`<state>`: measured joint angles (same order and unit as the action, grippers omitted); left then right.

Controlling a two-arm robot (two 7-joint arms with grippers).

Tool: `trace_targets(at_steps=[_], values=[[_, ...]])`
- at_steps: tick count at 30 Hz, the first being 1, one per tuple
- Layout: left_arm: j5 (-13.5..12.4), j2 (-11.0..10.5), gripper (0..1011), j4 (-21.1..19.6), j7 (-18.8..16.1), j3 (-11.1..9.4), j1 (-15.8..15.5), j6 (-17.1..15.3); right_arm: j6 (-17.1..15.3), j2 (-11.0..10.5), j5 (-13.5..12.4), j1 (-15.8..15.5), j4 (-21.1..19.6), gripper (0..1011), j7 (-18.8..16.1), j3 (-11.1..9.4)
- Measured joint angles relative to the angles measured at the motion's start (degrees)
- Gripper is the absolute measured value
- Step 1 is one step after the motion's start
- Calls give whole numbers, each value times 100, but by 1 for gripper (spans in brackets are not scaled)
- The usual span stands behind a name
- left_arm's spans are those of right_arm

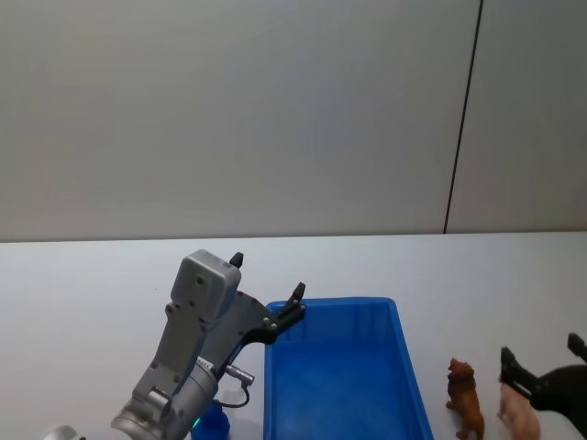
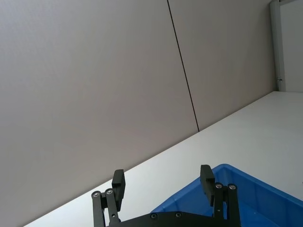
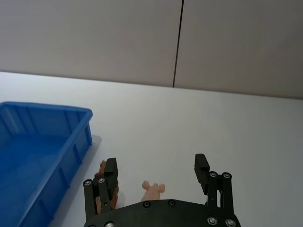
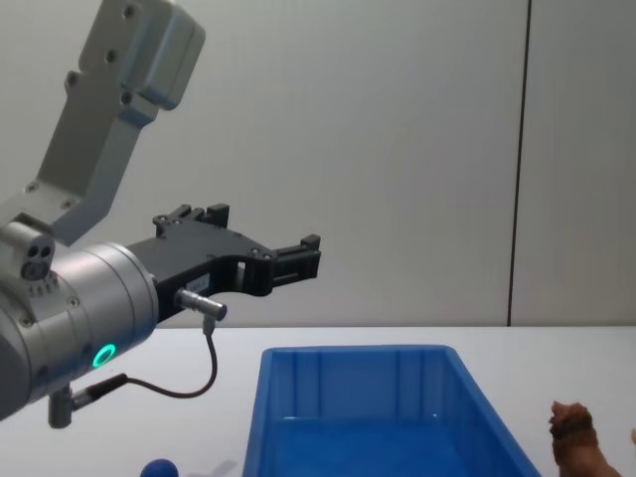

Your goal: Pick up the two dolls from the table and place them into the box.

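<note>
White table (image 1: 83, 275), grey panelled wall. Reddish-brown doll (image 1: 466, 396) and pink doll (image 1: 514, 412) stand right of blue bin (image 1: 348, 302). Right gripper (image 1: 541, 353), spread, straddles pink doll, likely lining up a grasp. Left gripper (image 1: 268, 275), spread, parked by bin's far corner.

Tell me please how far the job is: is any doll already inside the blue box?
Nothing is done yet: the brown doll and the pink doll are on the table beside the box, whose visible inside holds neither. In hand: the right gripper, open, frames the pink doll without gripping it. The left gripper, open and empty, hangs near the box's rim. Remaining: both dolls must go in.
</note>
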<state>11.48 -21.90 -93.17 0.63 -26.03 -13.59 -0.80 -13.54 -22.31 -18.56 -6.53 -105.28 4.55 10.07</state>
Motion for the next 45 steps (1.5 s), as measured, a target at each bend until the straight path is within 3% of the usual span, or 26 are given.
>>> trace_targets(at_steps=[11,26,36,45], values=[[0,0,1001,0,0,0,0,0,-268,-31,-23,-194,-1,1001,83,-22],[0,0,1001,0,0,0,0,0,-420,30,69,-226,365,998,-85,2],[0,0,1001,0,0,0,0,0,-303,89,172,-137,639,754,-328,28],[0,0,1002,0,0,0,0,0,-190,134,241,-61,829,453,-464,36]])
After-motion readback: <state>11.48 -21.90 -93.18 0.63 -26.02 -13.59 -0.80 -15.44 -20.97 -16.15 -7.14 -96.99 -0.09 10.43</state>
